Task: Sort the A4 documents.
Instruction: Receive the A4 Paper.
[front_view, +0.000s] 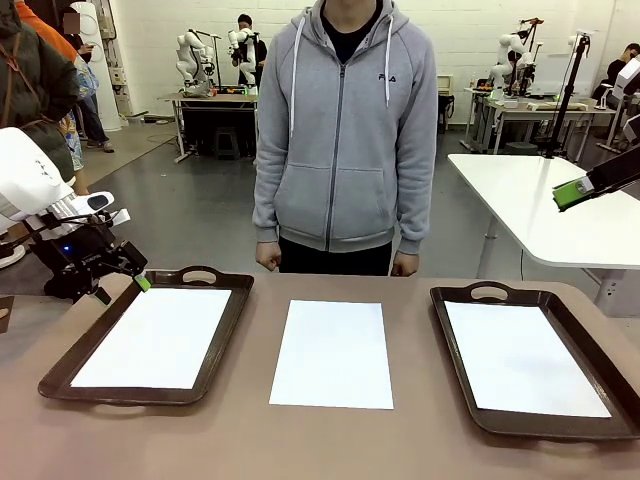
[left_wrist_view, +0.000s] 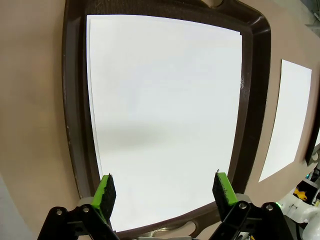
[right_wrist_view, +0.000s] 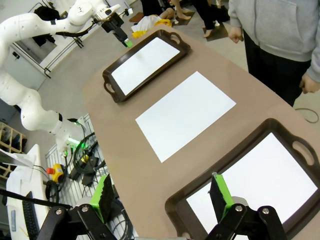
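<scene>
A busy lab hall with other tables lies behind a brown worktop (front_view: 330, 440), and a person (front_view: 345, 130) in a grey hooded jacket stands at its far edge, fists hanging just above it.

Two dark brown handled trays sit on the worktop. The left tray (front_view: 220, 340) lies directly under and ahead of the left hand (left_wrist_view: 164, 184). In the left wrist view one of its handles is just beneath the fingers and its floor stretches away from them. The right tray (front_view: 550, 425) lies below and ahead of the right hand (right_wrist_view: 161, 187), which hangs high up and off the worktop's right side.

Each tray holds one of the A4 documents. The left sheet (front_view: 158, 338) lies flat in the left tray, beginning just past the left hand's fingertips, with a second paper edge peeping out along one long side. The right sheet (front_view: 522, 358) lies flat in the right tray, its near corner between the right hand's fingers in that wrist view. The middle sheet (front_view: 333, 352) lies bare on the worktop between the trays, touching neither. It is off to the side of the left hand and well beyond the right hand, past the right tray.

Both hands stand wide, green pads (left_wrist_view: 106, 187) far apart, gripping nothing and touching no paper.
</scene>
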